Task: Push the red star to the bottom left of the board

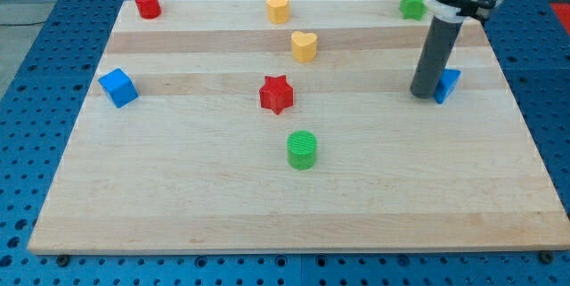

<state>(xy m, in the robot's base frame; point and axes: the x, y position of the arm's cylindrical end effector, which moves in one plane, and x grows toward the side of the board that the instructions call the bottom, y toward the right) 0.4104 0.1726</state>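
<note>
The red star [276, 93] lies near the middle of the wooden board [178, 197]. My tip [423, 94] rests on the board at the view's right, far to the right of the red star and touching or nearly touching a blue block [448, 85] partly hidden behind the rod. A green cylinder [302, 150] stands just below and right of the star. A yellow heart [305, 46] lies above and right of the star.
A blue cube [118, 86] sits at the board's left edge. A red cylinder [147, 3] is at the top left, a yellow hexagon block [279, 6] at the top middle, a green block [411, 4] at the top right.
</note>
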